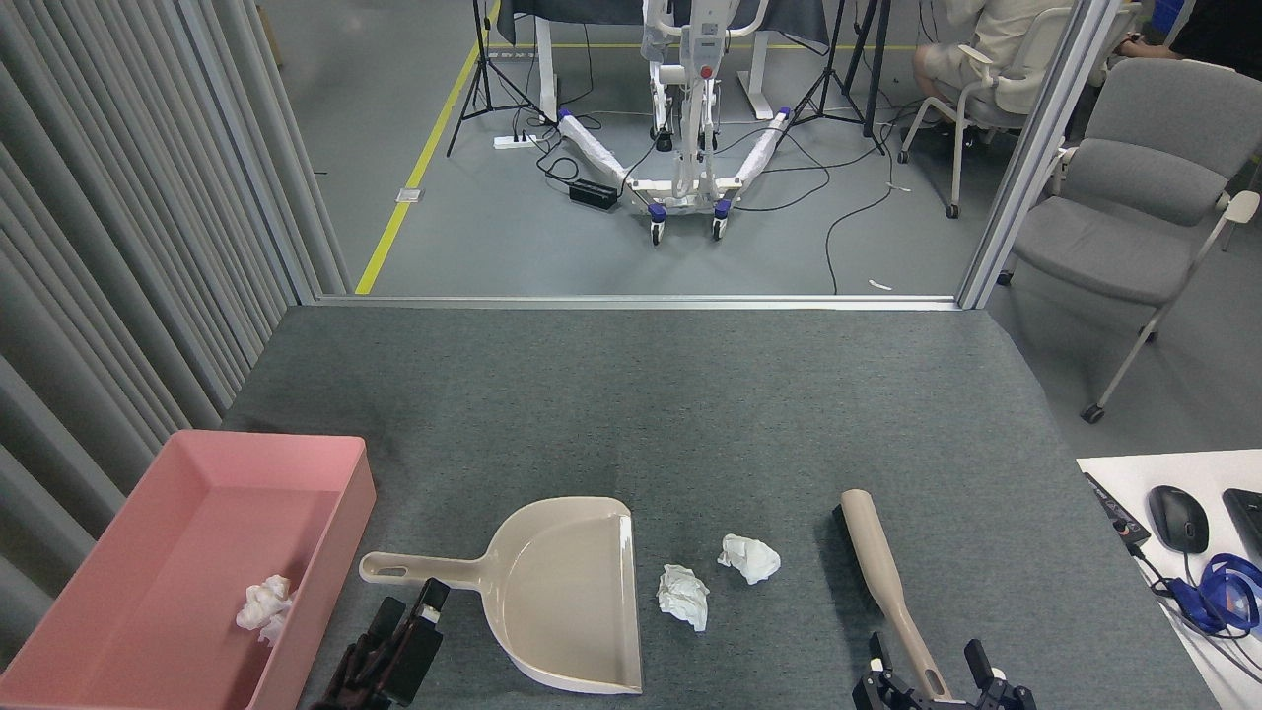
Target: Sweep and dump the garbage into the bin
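The left gripper (394,646) is cut off by the bottom edge, too dark to tell if it is open. The right gripper (932,671) is mostly cut off too, only its finger tips showing. The bin (335,493) runs off the bottom left corner.

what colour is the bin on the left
Pink, plain with no pattern; the bin shows clearly in the head view.

Grey carpeted table (690,414) holding a pink bin (340,493) at left, a beige dustpan (562,592), two white tissue wads (683,595) (749,557), and a brush (882,577) at right.
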You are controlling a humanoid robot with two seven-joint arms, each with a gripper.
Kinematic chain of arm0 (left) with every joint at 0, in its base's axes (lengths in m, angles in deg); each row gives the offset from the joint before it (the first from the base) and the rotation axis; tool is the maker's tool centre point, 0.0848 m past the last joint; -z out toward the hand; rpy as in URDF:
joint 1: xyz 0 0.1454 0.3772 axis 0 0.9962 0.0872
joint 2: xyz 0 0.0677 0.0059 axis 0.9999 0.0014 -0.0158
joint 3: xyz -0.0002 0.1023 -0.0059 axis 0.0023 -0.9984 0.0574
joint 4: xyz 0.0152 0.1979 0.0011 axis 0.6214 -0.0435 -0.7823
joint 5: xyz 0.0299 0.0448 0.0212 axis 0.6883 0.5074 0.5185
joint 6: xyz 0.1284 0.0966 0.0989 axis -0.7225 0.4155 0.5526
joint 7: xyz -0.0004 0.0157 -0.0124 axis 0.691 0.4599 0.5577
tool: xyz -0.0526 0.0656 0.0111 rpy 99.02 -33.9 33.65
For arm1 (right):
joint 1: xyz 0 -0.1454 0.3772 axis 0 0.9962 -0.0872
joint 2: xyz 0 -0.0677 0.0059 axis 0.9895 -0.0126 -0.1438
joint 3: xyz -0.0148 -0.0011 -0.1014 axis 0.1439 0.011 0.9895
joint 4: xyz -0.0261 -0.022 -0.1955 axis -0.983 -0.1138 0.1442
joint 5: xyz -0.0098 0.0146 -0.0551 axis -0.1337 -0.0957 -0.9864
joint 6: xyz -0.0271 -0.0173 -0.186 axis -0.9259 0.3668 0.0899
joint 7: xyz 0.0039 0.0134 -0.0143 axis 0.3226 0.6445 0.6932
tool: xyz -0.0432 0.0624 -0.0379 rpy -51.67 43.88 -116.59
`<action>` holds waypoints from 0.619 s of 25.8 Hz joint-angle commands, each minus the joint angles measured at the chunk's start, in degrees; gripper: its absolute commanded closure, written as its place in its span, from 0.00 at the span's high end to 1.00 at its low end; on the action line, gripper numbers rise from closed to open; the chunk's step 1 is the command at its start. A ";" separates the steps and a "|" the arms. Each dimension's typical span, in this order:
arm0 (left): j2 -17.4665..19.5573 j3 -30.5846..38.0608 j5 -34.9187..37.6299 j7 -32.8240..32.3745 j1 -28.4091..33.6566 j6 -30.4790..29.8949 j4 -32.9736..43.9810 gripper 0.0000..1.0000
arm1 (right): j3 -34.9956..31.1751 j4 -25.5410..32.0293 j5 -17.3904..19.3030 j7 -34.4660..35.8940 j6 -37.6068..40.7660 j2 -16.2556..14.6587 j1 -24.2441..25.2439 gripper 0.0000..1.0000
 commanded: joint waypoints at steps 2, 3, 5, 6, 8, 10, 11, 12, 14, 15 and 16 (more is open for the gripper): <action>-1.29 -0.06 -0.88 0.08 -1.40 0.77 -3.56 0.98 | 0.02 -1.42 -0.01 0.29 -0.04 0.22 0.93 0.98; -1.73 -0.06 -1.15 0.08 -1.93 0.42 -4.70 0.98 | 0.02 -1.51 -0.01 0.29 -0.04 0.31 0.93 0.98; -2.00 -0.06 -2.81 0.08 -2.72 0.15 -5.94 0.98 | 0.02 -2.39 -0.01 0.29 -0.04 0.75 0.93 0.98; -2.00 -0.06 -3.96 0.08 -2.90 0.24 -6.11 0.98 | 0.02 -2.92 0.07 0.29 -0.04 0.93 0.93 0.98; -2.00 -0.06 -5.63 -0.01 -3.25 0.51 -6.37 0.98 | -0.07 -3.97 0.07 0.29 -0.12 1.02 0.84 0.98; -2.00 -0.06 -8.09 -0.80 -3.60 0.77 -7.34 0.96 | -0.07 -4.59 -0.01 0.38 -0.21 1.10 0.75 0.98; -2.08 -0.06 -10.37 -1.68 -3.69 0.77 -7.78 0.95 | -0.16 -4.59 -0.01 0.29 -0.21 1.10 0.66 0.98; -2.17 -0.06 -13.01 -2.64 -3.86 0.77 -8.13 0.95 | -0.16 -4.76 -0.01 0.38 -0.30 1.10 0.58 0.98; -2.08 -0.14 -16.17 -3.70 -4.30 0.77 -8.75 0.95 | -0.16 -5.29 -0.01 0.38 -0.30 1.10 0.31 0.98; -2.00 -0.14 -16.35 -3.87 -4.39 0.68 -8.92 0.95 | -0.07 -5.47 -0.01 0.38 -0.30 1.10 0.14 0.98; -1.91 -0.14 -16.44 -3.87 -4.48 0.77 -9.01 0.95 | -0.07 -5.47 -0.01 0.38 -0.30 1.10 0.05 0.98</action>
